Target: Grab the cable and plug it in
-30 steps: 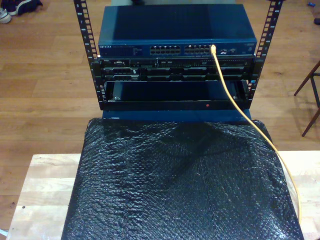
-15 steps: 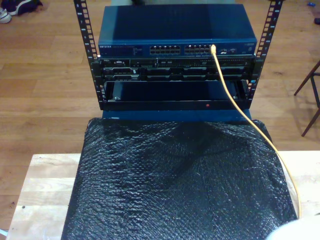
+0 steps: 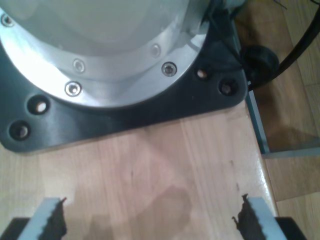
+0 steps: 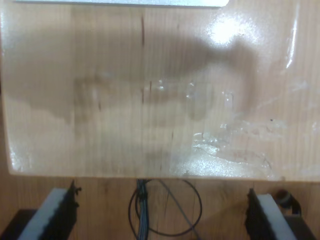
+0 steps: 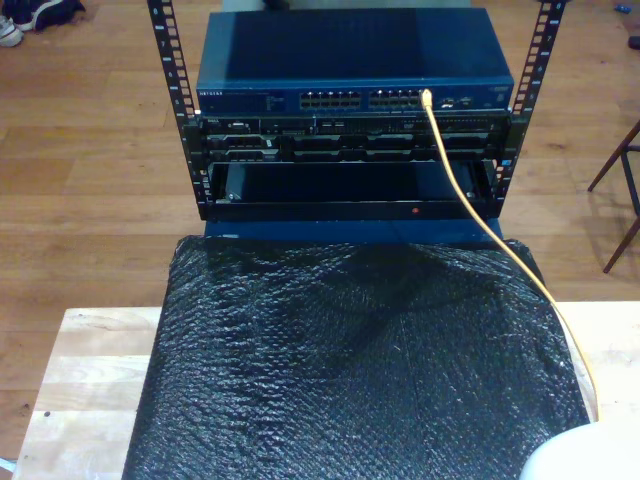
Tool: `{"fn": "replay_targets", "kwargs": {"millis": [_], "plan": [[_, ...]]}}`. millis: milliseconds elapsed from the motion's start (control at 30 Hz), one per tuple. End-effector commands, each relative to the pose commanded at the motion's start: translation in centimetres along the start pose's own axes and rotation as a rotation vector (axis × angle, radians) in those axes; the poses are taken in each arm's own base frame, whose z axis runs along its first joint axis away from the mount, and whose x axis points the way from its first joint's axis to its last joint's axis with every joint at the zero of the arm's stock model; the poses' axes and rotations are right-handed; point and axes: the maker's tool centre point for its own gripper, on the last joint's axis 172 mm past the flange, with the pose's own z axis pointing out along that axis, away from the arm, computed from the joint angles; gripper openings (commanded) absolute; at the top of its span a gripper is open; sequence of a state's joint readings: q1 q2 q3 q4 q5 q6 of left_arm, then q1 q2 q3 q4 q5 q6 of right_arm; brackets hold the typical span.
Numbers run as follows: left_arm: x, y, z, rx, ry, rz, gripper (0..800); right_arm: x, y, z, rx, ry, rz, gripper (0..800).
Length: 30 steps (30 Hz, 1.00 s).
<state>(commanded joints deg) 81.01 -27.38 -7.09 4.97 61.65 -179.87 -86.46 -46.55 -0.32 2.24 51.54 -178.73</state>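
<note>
In the exterior view the yellow-orange cable (image 5: 462, 190) has its tip at a port on the right of the blue switch (image 5: 355, 60). From there it runs down over the rack front and along the black mat's right edge. My first gripper (image 3: 150, 210) is open over bare wood, facing an arm's silver and black base plate (image 3: 125, 107). My second gripper (image 4: 161, 200) is open too, with nothing between its fingers, hanging past a wooden table's edge (image 4: 150, 172). A white rounded arm part (image 5: 585, 455) shows at the exterior view's lower right corner.
A black rack frame (image 5: 345, 165) holds the switch and darker units beneath. A black bubble-textured mat (image 5: 360, 370) covers the wooden table (image 5: 85, 370). A coil of thin dark wires (image 4: 165, 212) lies on the floor below my second gripper. A thick black cable (image 3: 295, 47) runs beside the base plate.
The white arm part has come further into the exterior view's lower right corner. The cable and rack have not moved.
</note>
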Motion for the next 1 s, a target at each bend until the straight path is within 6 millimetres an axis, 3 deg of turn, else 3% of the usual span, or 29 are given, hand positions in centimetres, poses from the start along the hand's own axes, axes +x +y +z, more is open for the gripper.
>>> {"fn": "replay_targets", "kwargs": {"millis": [433, 1000], "plan": [[0.0, 0.0, 0.0, 0.000, 0.000, 0.000, 800, 1.5, -0.4, 1.7, -0.002, 0.050, -0.025, 799], [0.0, 0.0, 0.0, 0.000, 0.000, 0.000, 800, 1.7, -0.4, 2.7, -0.014, 0.042, 0.002, 800]]}}
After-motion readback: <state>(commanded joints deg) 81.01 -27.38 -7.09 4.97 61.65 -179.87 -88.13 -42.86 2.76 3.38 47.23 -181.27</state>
